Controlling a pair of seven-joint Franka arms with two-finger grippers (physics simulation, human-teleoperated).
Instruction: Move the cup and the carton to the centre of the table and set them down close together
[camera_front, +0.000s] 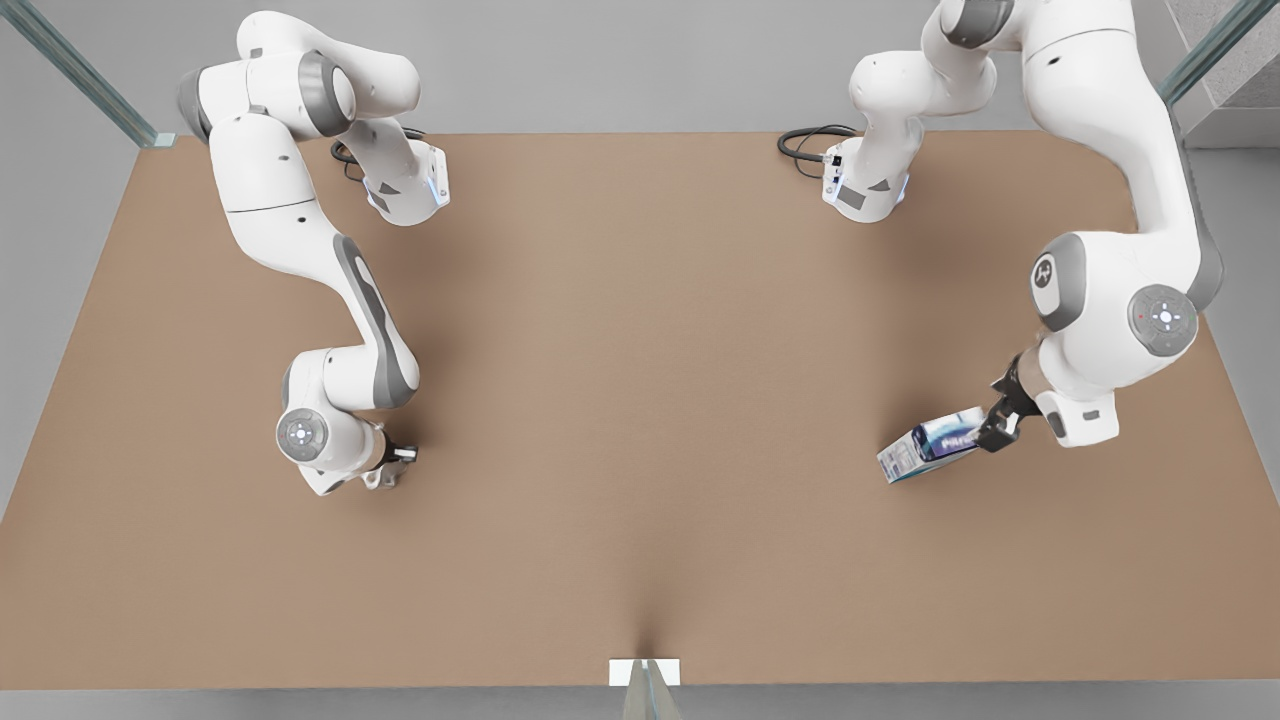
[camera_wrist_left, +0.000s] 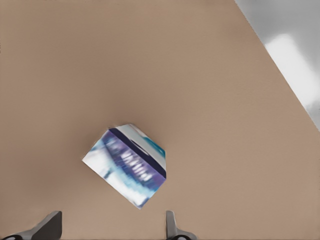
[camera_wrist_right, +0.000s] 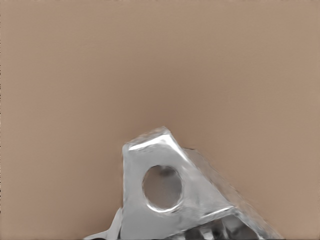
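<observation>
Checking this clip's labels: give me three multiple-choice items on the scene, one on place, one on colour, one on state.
1. Where is the carton? A) front view's right B) front view's left C) table centre
2. Colour of the table? A) white B) brown C) green
3. The left pincer is? A) shut on the cup B) shut empty C) open
1A: it lies by the left pincer there. 2B: plain brown. 3C: its fingers stand apart. The right pincer is at the front view's left, by the cup.

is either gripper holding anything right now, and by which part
Left gripper is open, carton untouched ahead of it. Cup sits right at the right gripper; a hold cannot be told.
</observation>
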